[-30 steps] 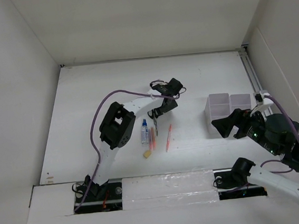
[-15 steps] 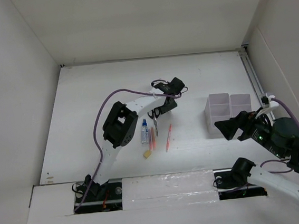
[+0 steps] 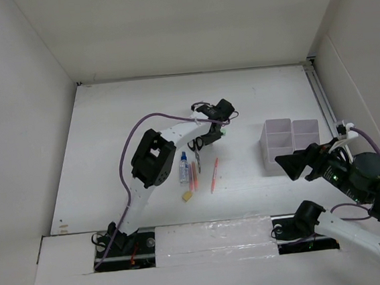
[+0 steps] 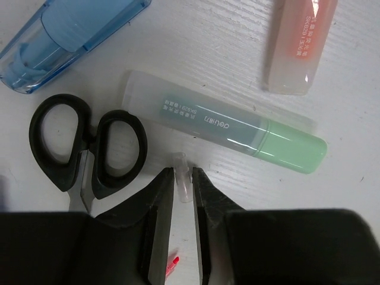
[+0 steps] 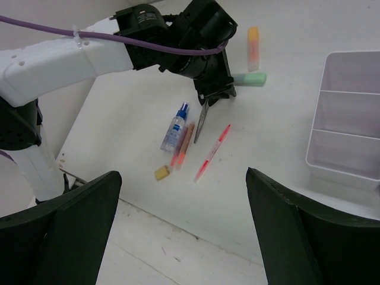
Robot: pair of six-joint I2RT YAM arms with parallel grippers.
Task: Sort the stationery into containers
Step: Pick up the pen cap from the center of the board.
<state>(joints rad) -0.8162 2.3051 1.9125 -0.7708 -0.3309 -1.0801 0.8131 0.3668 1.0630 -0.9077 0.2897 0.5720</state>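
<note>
Left gripper (image 4: pixel 183 181) low over table, fingers nearly together about small clear stub (whether clamped cannot be told). Green marker (image 4: pixel 237 132) lies just beyond fingertips, scissors (image 4: pixel 89 148) beside it. Right gripper (image 5: pixel 184 237) spread wide, near bins (image 5: pixel 350 119).

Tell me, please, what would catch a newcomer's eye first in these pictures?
The left pincer is down among the stationery, its jaws drawn close together, right beside a translucent green-capped marker and a pair of black-handled scissors. Off to the right stands the cluster of translucent-white square plastic bins, and the compartments the right wrist view shows are empty.
</note>
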